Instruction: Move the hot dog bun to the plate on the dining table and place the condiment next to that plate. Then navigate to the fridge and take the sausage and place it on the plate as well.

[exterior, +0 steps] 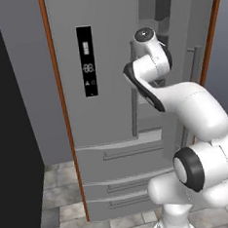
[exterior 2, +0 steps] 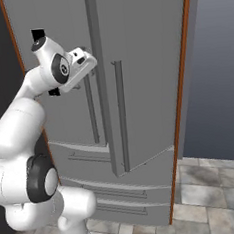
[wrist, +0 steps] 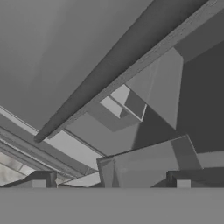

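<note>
Before the tall grey steel fridge [exterior: 111,111] in the left base view, the white arm reaches up toward the right-hand door. From the right, that door stands ajar beside its vertical handle [exterior 2: 121,113]. Along the hand, the gripper [wrist: 109,181] fingertips stand wide apart, holding nothing, facing the door's edge.

Fridge [exterior: 113,135] stands right ahead of the robot, arm raised in front of its upper doors. Display strip [exterior: 87,61] sits on the L door, left of the vertical handles [exterior 2: 121,113]. Drawers [exterior 2: 125,193] lie below the doors, floor tiles [exterior 2: 216,190] in front. R door looks swung ajar, prob. Gripper [wrist: 109,181] w/ fingers spread is up close to the door gap.
</note>
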